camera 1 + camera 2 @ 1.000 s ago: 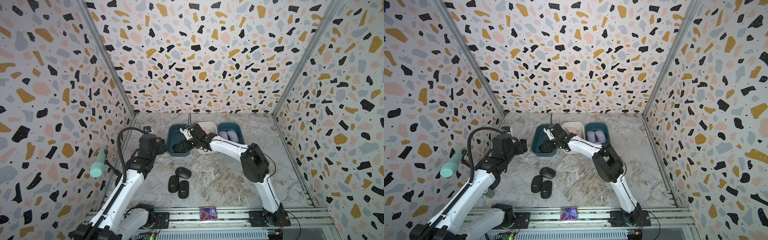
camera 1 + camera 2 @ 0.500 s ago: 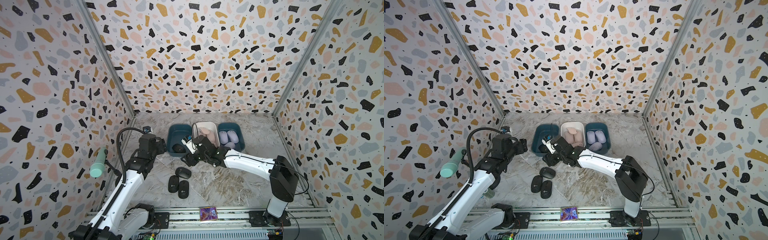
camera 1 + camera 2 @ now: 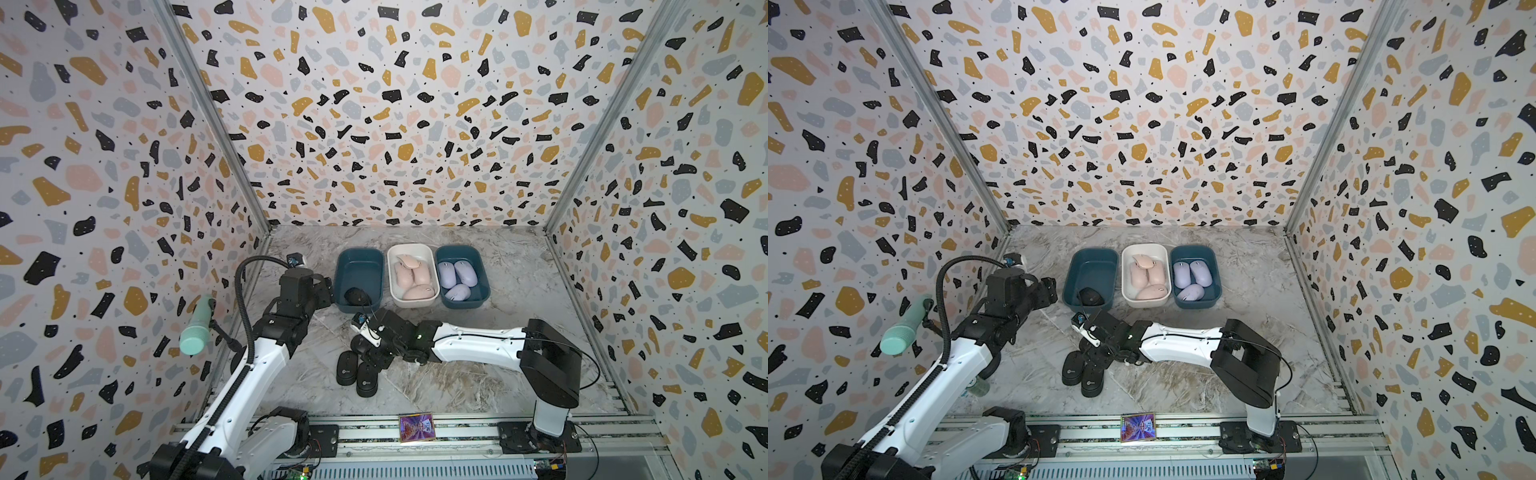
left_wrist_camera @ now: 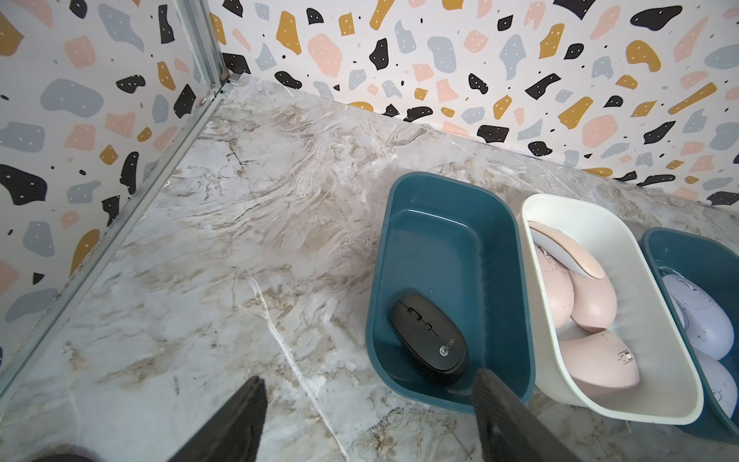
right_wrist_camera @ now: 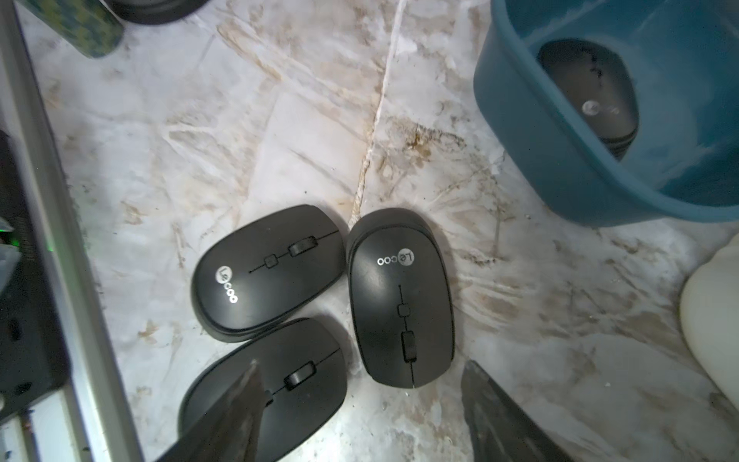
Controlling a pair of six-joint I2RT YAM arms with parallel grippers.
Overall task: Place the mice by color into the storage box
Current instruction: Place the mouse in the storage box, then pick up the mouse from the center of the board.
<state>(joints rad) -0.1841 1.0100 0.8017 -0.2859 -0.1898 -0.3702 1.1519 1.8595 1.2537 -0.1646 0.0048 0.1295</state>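
Observation:
Three storage bins stand in a row at the back. The left teal bin (image 3: 360,251) holds one black mouse (image 3: 356,296); the white bin (image 3: 410,247) holds several pink mice (image 3: 409,276); the right teal bin (image 3: 459,248) holds three lilac mice (image 3: 464,272). Three black mice (image 5: 268,272) (image 5: 400,296) (image 5: 288,384) lie close together on the table. My right gripper (image 5: 362,366) hovers open just above them, holding nothing. My left gripper (image 4: 370,376) stands open and empty by the left teal bin's near end (image 4: 448,400).
Patterned walls close in the left, back and right sides. An aluminium rail (image 3: 457,434) with a small colourful card (image 3: 417,427) runs along the front. A green cylinder (image 3: 196,326) sticks out beside the left arm.
My right arm has drawn back from the left teal bin to above the three black mice, and its jaws have opened. A black mouse now lies in that bin. The left arm has not moved.

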